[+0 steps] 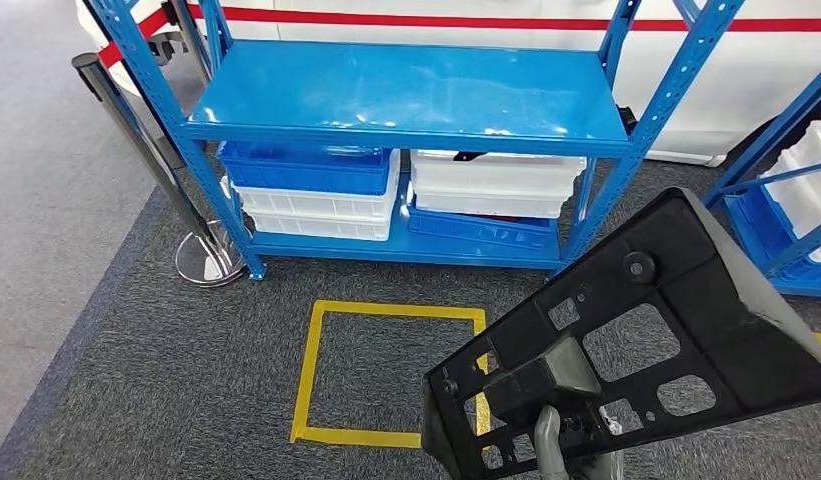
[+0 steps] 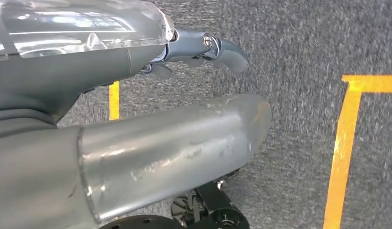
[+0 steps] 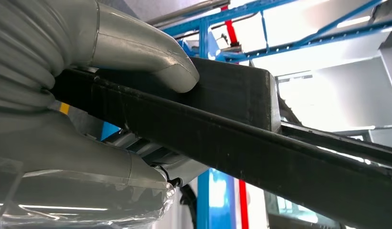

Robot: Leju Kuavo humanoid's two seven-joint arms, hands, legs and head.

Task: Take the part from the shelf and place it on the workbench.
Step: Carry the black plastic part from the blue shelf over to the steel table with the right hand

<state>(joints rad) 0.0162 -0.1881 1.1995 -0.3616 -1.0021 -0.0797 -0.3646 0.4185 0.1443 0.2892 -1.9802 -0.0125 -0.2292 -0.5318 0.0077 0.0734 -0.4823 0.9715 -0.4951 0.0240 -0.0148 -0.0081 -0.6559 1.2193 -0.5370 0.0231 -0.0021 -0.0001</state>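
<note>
The part [image 1: 646,340] is a large black plastic panel with several cut-outs, tilted up at the lower right of the head view, in front of the blue shelf [image 1: 406,95]. My right hand [image 1: 551,445] grips it from below at its near edge. In the right wrist view the thumb [image 3: 151,57] presses on the part's [image 3: 241,138] dark bar and the other fingers lie under it. My left hand [image 2: 174,138] hangs over the grey carpet, holding nothing, its dark fingers [image 2: 217,47] apart from the thumb.
The shelf's lower level holds a blue bin [image 1: 306,170] and white bins [image 1: 496,180]. A yellow tape square [image 1: 311,370] marks the carpet before it. A stanchion post [image 1: 136,140] stands at the left, and a second blue rack [image 1: 786,200] at the right.
</note>
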